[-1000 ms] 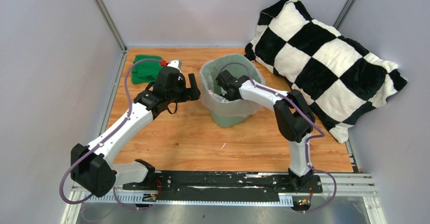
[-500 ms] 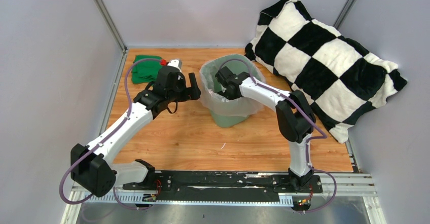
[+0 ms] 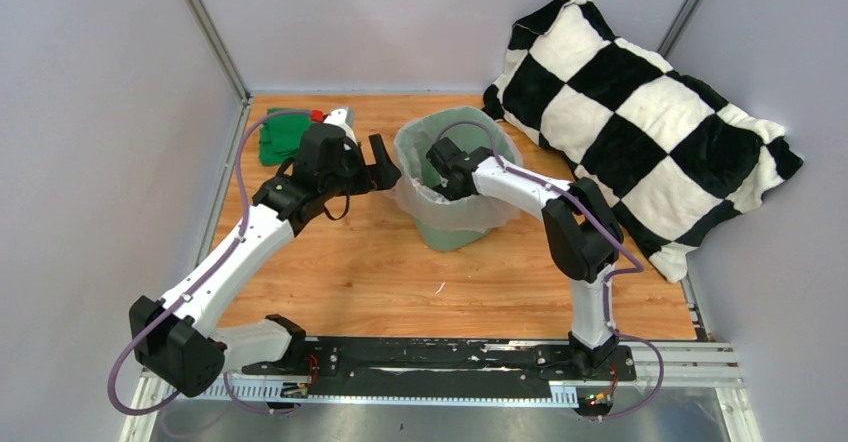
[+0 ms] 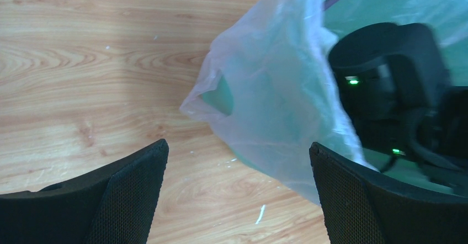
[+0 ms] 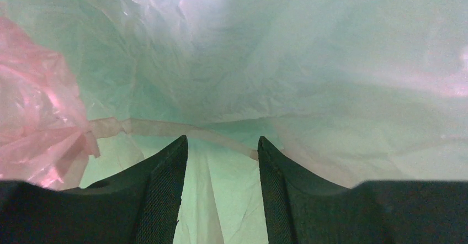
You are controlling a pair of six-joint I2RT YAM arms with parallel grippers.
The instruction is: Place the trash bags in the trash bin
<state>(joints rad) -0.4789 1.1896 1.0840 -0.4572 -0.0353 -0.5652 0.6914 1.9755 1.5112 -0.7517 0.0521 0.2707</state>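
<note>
The mint-green trash bin (image 3: 455, 230) stands at the middle back of the wooden table. The pale-pink translucent trash bag (image 3: 412, 194) lines it and hangs over its rim. My left gripper (image 3: 388, 166) is open just left of the rim; in the left wrist view (image 4: 238, 144) the draped bag (image 4: 265, 106) hangs ahead of the jaws, untouched. My right gripper (image 3: 438, 167) reaches down inside the bin. In the right wrist view (image 5: 222, 140) its jaws stand a little apart over bag film (image 5: 309, 62), with pink folds (image 5: 38, 117) at the left.
A black-and-white checkered cushion (image 3: 640, 112) leans in the back right corner, close to the bin. A dark green folded cloth (image 3: 283, 134) lies at the back left behind my left arm. Grey walls enclose the table.
My left gripper has moved a little up. My right gripper has stayed inside the bin, shifting only slightly.
</note>
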